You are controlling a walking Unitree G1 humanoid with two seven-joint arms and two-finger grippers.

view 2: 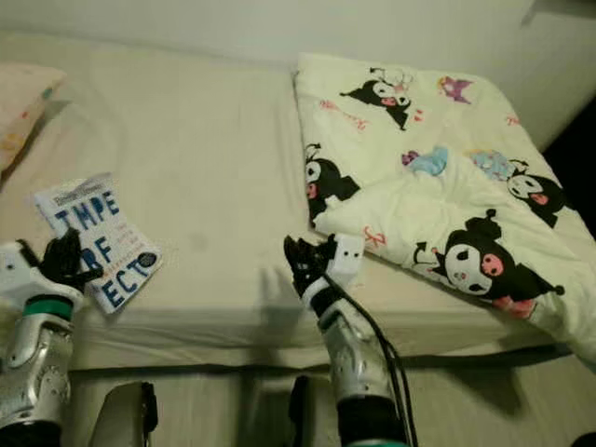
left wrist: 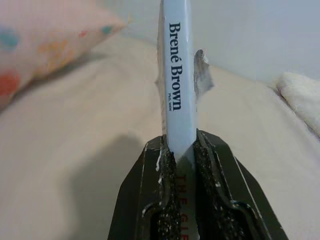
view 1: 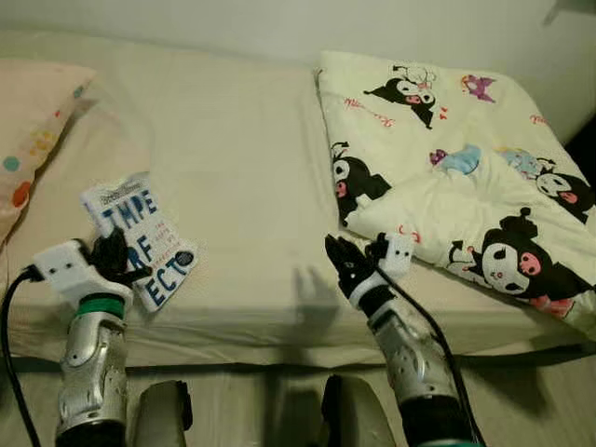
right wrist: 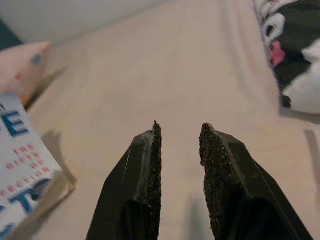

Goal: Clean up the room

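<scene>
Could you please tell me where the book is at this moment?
The book is held up over the bed near its front edge, on the robot's left, below the spotted pillow; the left gripper is shut on its spine.

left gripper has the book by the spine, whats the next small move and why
Probably carry the lifted book to where it is to be put. The left gripper is shut on its spine, so the grasp looks secure, and the book is held up over the sheet beside the pillow. The right gripper hovers open over bare sheet, near the folded blanket, and need not move.
</scene>
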